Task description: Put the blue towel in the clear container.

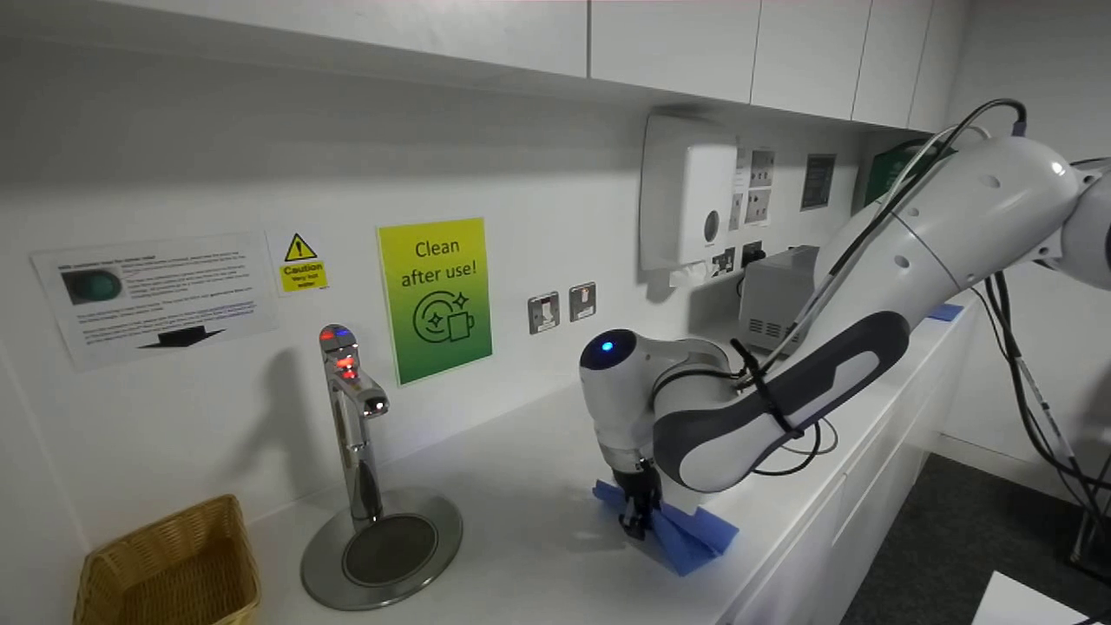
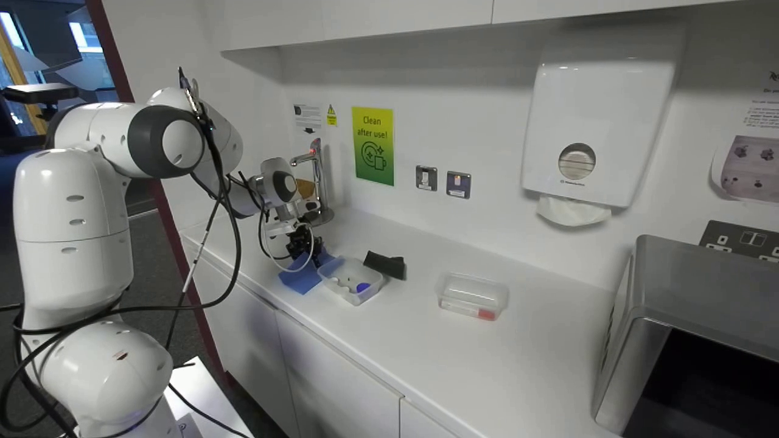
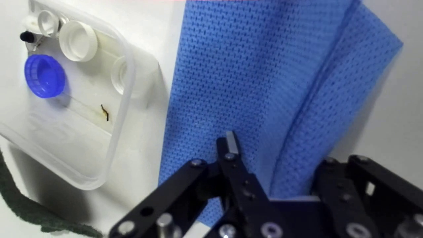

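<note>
Two fingers [image 3: 233, 167] stand apart astride a fold [image 3: 297, 129] in the blue towel [image 3: 231, 82], likely light, soft and limp; pinching that fold seems surest.

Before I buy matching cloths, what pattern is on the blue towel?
The blue towel has rows of short, darker dashes, clearest in the wrist view.

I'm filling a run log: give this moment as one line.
black gripper: open, at creased blue cloth towel | towel: on white countertop, outside both clear rectangular plastic containers | placement: pending
</note>
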Controlling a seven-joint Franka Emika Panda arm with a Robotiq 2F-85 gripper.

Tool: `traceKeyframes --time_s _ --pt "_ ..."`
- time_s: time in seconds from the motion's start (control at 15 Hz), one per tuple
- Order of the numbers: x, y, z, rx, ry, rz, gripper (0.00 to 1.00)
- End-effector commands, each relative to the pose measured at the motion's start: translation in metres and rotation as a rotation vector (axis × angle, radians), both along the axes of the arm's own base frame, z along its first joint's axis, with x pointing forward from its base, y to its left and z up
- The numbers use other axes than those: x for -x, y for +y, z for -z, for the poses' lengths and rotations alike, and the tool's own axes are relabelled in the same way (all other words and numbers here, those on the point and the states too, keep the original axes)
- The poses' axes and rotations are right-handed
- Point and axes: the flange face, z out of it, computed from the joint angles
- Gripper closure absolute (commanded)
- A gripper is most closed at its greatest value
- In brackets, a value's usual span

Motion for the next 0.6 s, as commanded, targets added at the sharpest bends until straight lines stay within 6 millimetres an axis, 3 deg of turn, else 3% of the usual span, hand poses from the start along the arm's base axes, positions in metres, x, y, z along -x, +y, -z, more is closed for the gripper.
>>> traceKeyframes --time_s 0.0,0.27,0.53 --pt "0.008 -0.007 -0.010 0.012 -0.011 0.008 1.00" --pt "0.007 -0.009 -0.021 0.012 -0.031 0.013 0.98" --pt "0.006 -0.017 -0.045 0.006 -0.064 0.023 0.98"
